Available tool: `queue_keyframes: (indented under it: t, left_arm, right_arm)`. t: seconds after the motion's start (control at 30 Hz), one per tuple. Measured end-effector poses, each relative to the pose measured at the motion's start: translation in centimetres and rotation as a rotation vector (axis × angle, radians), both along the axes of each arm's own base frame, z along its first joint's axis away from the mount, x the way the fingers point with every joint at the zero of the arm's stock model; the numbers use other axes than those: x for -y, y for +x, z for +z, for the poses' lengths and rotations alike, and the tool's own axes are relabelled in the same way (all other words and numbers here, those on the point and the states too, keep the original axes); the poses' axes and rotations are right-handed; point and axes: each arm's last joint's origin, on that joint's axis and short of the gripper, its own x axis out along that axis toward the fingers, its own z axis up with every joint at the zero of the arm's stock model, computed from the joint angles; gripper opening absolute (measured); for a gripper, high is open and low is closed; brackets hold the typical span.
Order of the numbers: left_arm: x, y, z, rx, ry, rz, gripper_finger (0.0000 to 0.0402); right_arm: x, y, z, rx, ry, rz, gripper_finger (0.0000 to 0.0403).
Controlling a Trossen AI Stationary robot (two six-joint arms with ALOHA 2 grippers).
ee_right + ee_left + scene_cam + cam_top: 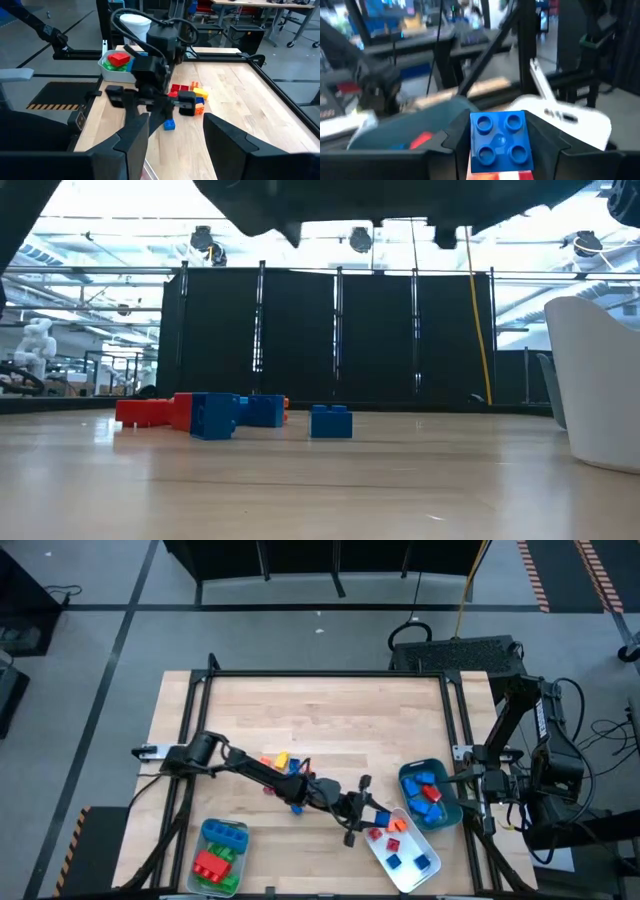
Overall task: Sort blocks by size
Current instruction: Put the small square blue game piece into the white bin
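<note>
My left gripper point(377, 816) reaches from the table's left and is shut on a blue four-stud brick point(500, 141), over the far-left edge of the white tray point(425, 875). The white tray holds small red, blue and orange blocks point(392, 840). The teal tray point(452, 816) holds blue and red blocks. A loose pile of red, blue, yellow and orange blocks point(282, 766) lies on the table mid-left, and one blue brick point(170, 125) lies apart from it. My right gripper point(172, 150) waits open and empty at the table's right edge. My left gripper pinches the blue brick by two opposite side walls point(473, 145) between its two fingers point(547, 145). The studded top faces back toward the wrist camera. The brick is lifted clear of the table, above the white tray's edge.
A pale tray point(205, 833) at the near left holds large green, red and blue bricks. A black frame point(320, 674) runs round the wooden table. In the low view, red and blue blocks point(205, 413) stand on the table, with the white tray wall point(600, 380) at the right.
</note>
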Motion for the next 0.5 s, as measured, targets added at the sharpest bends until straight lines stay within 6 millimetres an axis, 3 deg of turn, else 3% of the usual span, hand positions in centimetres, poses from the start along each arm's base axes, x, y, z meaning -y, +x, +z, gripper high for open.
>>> queue_keyframes:
  t: [0.2, 0.33, 0.5]
  left_arm:
    - [0.6, 2.0, -0.9, -0.004, 0.000, -0.004, 0.0145]
    - [1.1, 2.7, 0.3, 0.035, -0.017, -0.055, 0.0145]
    - [2.2, 3.5, -1.9, -0.058, 0.006, -0.084, 0.0145]
  right_arm:
    - [0.0, 0.0, 0.0, 0.001, 0.009, -0.003, 0.0171]
    - [0.0, 0.0, 0.0, 0.001, 0.008, -0.003, 0.0171]
    - [0.0, 0.0, 0.0, 0.001, 0.000, -0.001, 0.0171]
